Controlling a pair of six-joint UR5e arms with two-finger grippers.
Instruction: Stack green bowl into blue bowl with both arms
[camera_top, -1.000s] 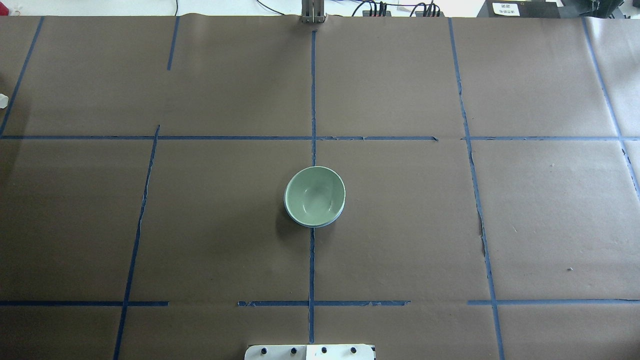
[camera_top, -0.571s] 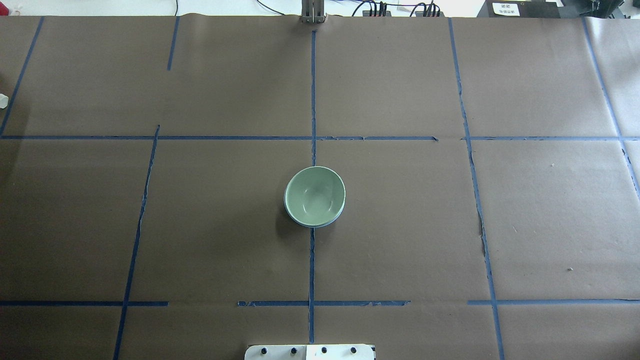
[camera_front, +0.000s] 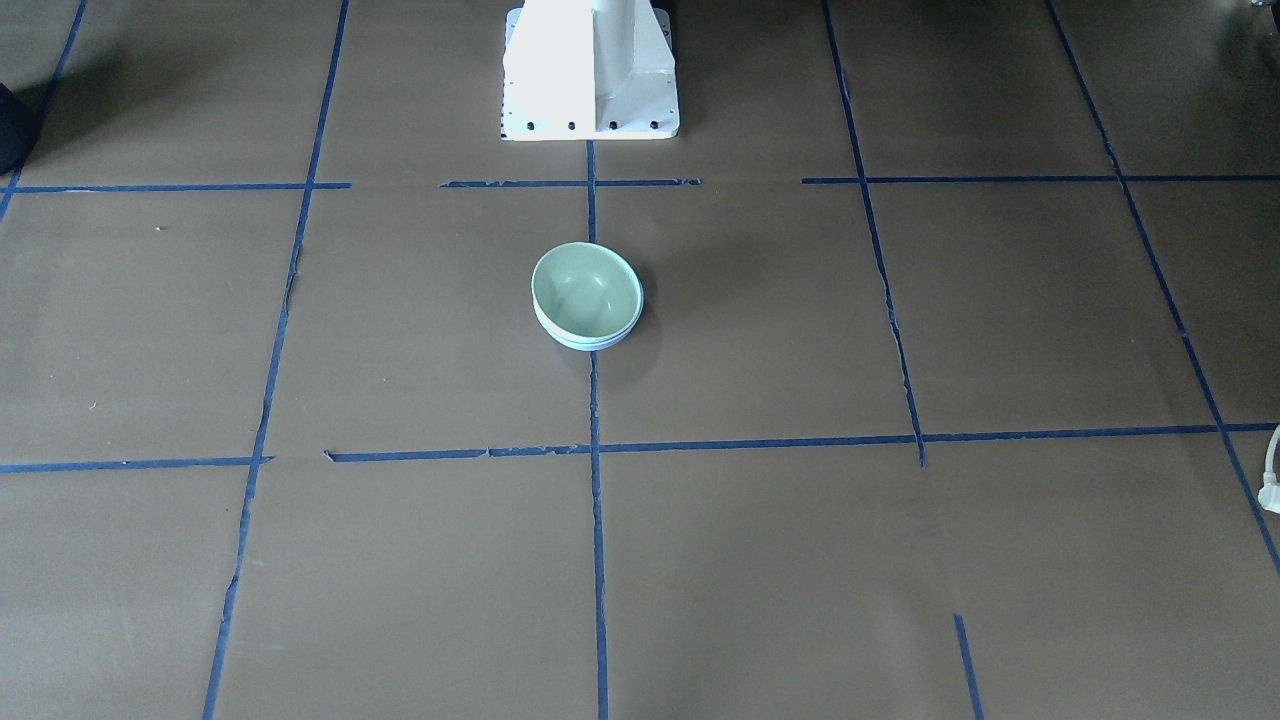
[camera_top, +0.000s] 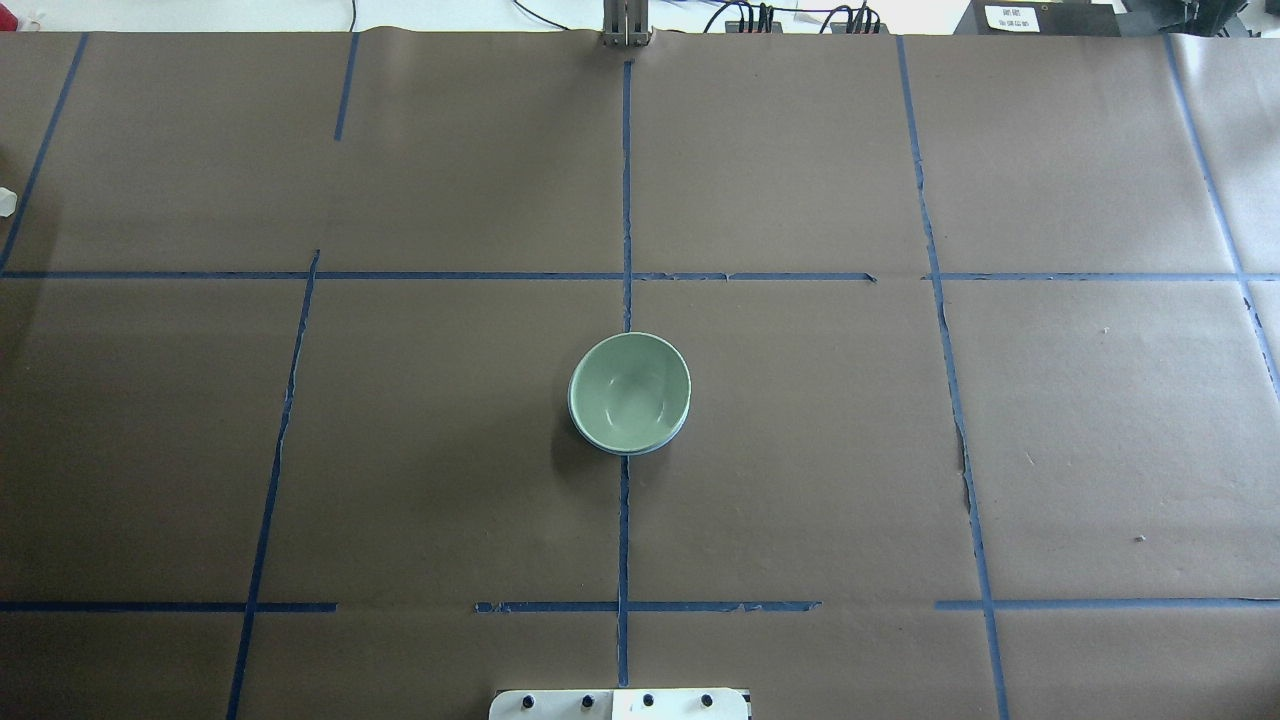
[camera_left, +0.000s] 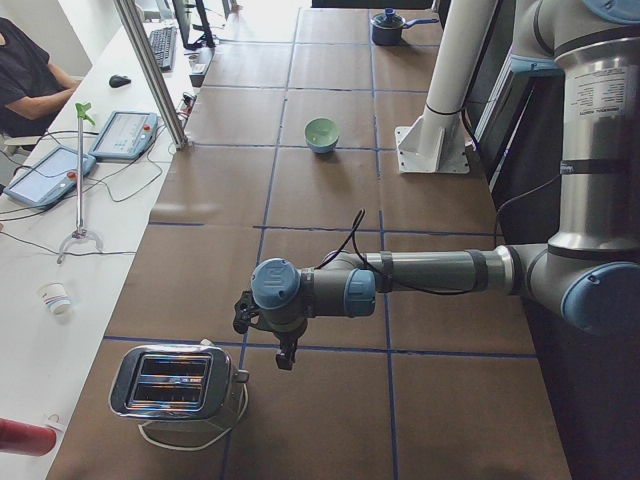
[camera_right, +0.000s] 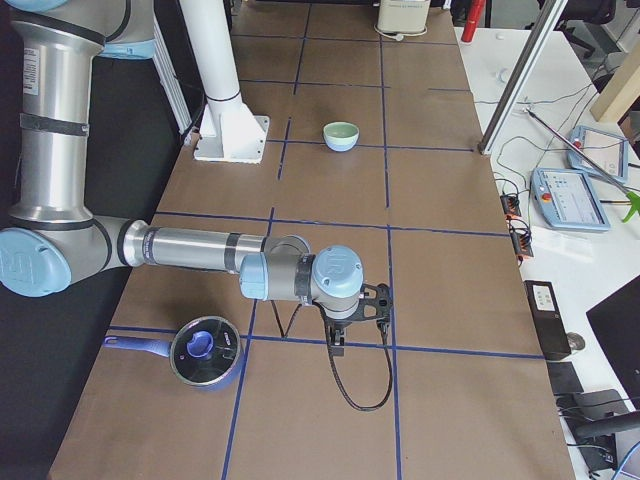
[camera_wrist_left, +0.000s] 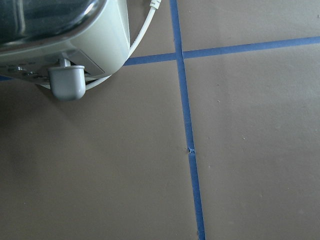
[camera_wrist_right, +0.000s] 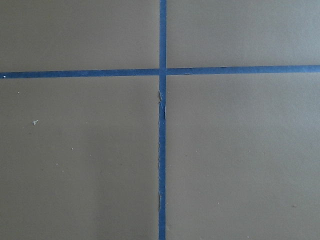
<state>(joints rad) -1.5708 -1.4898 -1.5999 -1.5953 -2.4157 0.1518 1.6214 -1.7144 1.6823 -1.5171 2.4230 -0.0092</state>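
Observation:
The green bowl (camera_top: 628, 390) sits nested inside the blue bowl (camera_top: 627, 451) at the table's middle; only a thin blue rim shows beneath it. The pair also shows in the front view, with the green bowl (camera_front: 586, 288) on the blue bowl (camera_front: 586, 344), and small in both side views (camera_left: 322, 132) (camera_right: 341, 133). My left gripper (camera_left: 285, 355) hangs far from the bowls at the table's left end, beside a toaster. My right gripper (camera_right: 337, 345) hangs at the right end, near a pot. Both show only in the side views, and both are open.
A chrome toaster (camera_left: 180, 385) with a white cord stands at the left end, close in the left wrist view (camera_wrist_left: 60, 35). A blue lidded pot (camera_right: 205, 352) stands at the right end. The white pedestal (camera_front: 590, 70) is behind the bowls. A person (camera_left: 30, 75) sits at the side desk.

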